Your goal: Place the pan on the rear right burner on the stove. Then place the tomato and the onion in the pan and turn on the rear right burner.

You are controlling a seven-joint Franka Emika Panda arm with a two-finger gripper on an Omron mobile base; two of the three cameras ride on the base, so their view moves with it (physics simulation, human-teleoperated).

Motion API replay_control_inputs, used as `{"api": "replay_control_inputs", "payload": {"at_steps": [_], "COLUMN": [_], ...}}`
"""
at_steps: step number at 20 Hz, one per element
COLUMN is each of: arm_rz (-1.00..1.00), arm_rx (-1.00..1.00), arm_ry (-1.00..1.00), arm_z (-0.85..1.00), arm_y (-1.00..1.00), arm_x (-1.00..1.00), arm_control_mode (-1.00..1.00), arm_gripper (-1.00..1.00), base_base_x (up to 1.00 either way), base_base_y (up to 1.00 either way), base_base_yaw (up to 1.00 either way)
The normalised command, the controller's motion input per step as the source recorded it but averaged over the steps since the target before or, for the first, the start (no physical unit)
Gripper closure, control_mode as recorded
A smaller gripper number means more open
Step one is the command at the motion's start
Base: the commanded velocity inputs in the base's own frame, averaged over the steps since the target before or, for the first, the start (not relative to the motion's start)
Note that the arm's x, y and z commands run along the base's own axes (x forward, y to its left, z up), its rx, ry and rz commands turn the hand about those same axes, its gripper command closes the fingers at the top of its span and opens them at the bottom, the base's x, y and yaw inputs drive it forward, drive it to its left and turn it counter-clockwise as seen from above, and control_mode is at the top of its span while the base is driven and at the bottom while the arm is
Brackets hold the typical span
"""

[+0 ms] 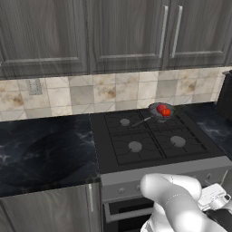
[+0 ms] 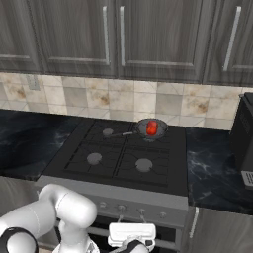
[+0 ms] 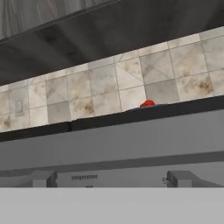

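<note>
Stove (image 3: 131, 135) front panel, small label reading "temperature" (image 3: 84, 177)

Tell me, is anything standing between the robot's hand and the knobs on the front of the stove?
Nothing visible does. The hand sits low before the stove, facing its steel front, with knobs just ahead and no object between. The pan with the tomato sits on the rear right burner, well out of the way.

Burners (image 1: 134, 146): we count four.
Pans (image 1: 159, 111): one, at 1 o'clock on the stove (image 1: 108, 159).
Red balls (image 1: 163, 109): two.
Cabinet handles (image 1: 164, 31): at least three.
</note>
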Motion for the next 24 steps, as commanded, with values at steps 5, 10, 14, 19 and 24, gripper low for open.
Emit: {"api": "replay_control_inputs", "payload": {"at_steps": [5, 10, 14, 19, 24], "arm_rz": [-0.03, -0.03, -0.02, -0.02, -0.02], "arm_rx": [0.0, 0.0, 0.0, 0.0, 0.0], "arm_ry": [0.0, 0.0, 0.0, 0.0, 0.0], "arm_z": [-0.14, -0.09, -0.11, -0.15, -0.06], "arm_y": [-0.02, -0.04, -0.08, -0.09, -0.08], "arm_x": [0.09, 0.15, 0.05, 0.01, 0.14], "arm_control_mode": [-1.0, -1.0, -1.0, -1.0, -1.0], "arm_gripper": [-1.0, -1.0, -1.0, -1.0, -1.0], "base_base_x": [0.0, 0.0, 0.0, 0.0, 0.0], "base_base_y": [0.0, 0.0, 0.0, 0.0, 0.0], "base_base_yaw": [0.0, 0.0, 0.0, 0.0, 0.0]}}
